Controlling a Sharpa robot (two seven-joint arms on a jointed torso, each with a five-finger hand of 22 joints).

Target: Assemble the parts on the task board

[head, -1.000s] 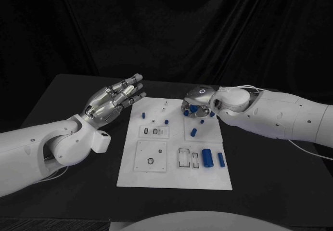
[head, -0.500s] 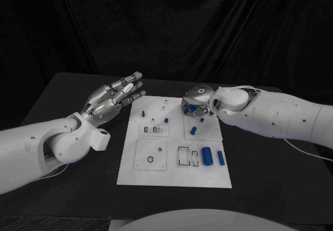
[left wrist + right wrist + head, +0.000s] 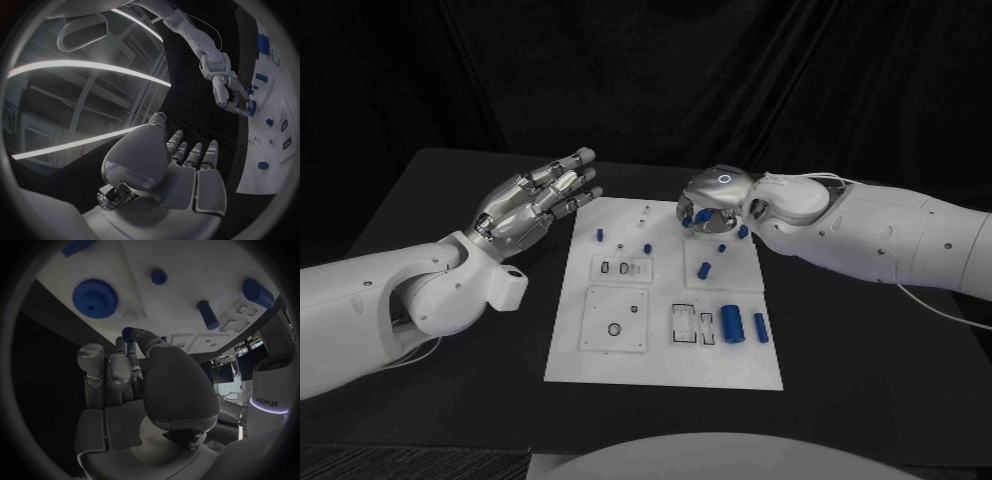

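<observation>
Overhead, right robot hand (image 3: 710, 212) pinches a small gear (image 3: 128, 333), fingers pointing down.

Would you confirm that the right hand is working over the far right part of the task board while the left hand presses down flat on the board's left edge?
Not quite. In the head view the left hand is raised above the table beside the task board, fingers spread and touching nothing. The right hand is indeed over the board's far right part; the right wrist view shows a small blue gear at its fingertips.

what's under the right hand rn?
The task board's far right corner, with a large blue gear lying there. The right hand pinches a small blue gear; whatever lies beneath stays hidden.
</observation>
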